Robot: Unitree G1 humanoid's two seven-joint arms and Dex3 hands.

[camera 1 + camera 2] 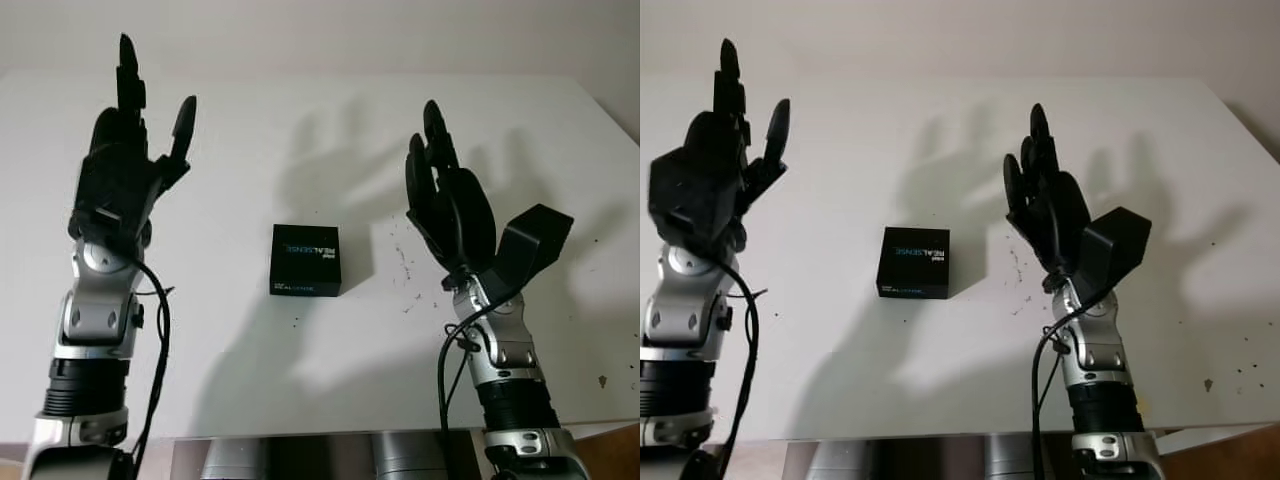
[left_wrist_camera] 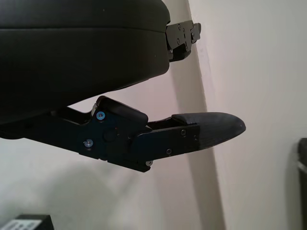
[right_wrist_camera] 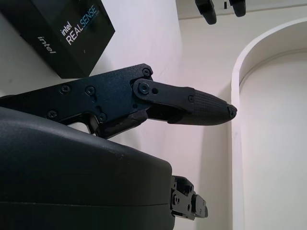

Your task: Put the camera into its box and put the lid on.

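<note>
A small black box (image 1: 305, 259) with its lid on and "RealSense" printed on top sits in the middle of the white table (image 1: 300, 130); it also appears in the right wrist view (image 3: 67, 33). My left hand (image 1: 135, 130) is raised above the table to the left of the box, open and holding nothing. My right hand (image 1: 445, 190) is raised to the right of the box, open and empty as well. Neither hand touches the box.
Small dark specks (image 1: 405, 265) lie on the table just right of the box. The table's front edge (image 1: 330, 432) runs close to my arms, and its right edge (image 1: 610, 110) slants away at the far right.
</note>
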